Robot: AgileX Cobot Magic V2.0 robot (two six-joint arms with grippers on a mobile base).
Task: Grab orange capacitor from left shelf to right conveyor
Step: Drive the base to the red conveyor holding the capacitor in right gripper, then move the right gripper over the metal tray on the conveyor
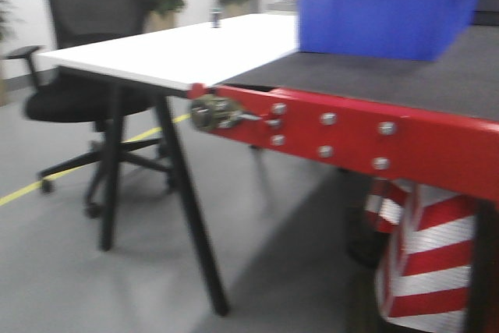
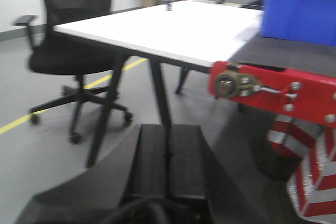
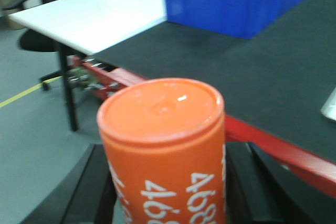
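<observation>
Left pincer point(image 2: 169, 136) closed tight; right pincer point(image 3: 168, 192) clamping orange capacitor point(image 3: 163, 129).

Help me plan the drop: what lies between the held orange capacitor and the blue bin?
From the orange capacitor to the blue bin, the right wrist view shows only the conveyor's red rail and bare dark belt.

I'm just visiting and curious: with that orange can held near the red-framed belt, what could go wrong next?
The orange capacitor, clamped in the right gripper, appears short of the conveyor's red frame; coming in low, it might knock that edge. Released near the edge, the round can could tip and roll off the belt.
</observation>
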